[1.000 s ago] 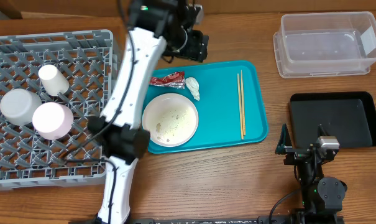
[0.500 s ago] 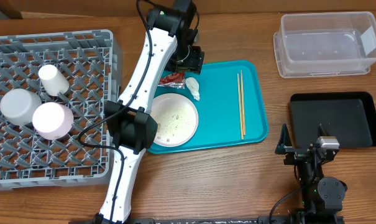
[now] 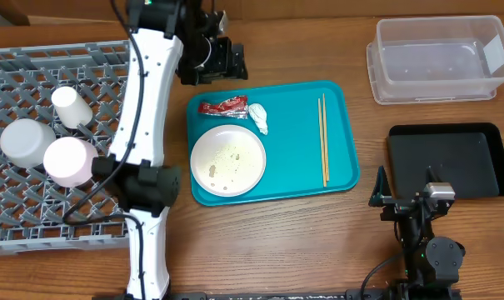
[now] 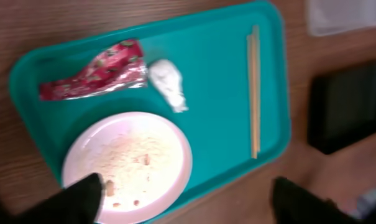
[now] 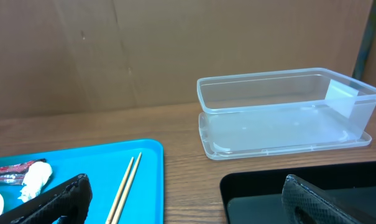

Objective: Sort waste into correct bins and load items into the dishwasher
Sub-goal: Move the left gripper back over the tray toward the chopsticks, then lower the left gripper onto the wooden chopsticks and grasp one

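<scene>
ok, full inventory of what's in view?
dish rack: 1, grey, table left
cup: 1, white, in rack
grey-blue bowl: 1, pale, in rack
pink bowl: 1, pink, in rack
teal tray: 1, teal, centre
plate: 1, white, on tray
rice scraps: several, white, on plate
wrapper: 1, red, behind plate
tissue wad: 1, white, beside wrapper
chopsticks: 2, wood, tray's right
clear tub: 1, clear, far right
black tray: 1, black, near right
left fingers: 2, black, open, past tray's far-left corner
right fingers: 2, black, open, beside black tray

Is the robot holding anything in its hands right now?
No. The left gripper and the right gripper are both open, with nothing between their fingers.
</scene>
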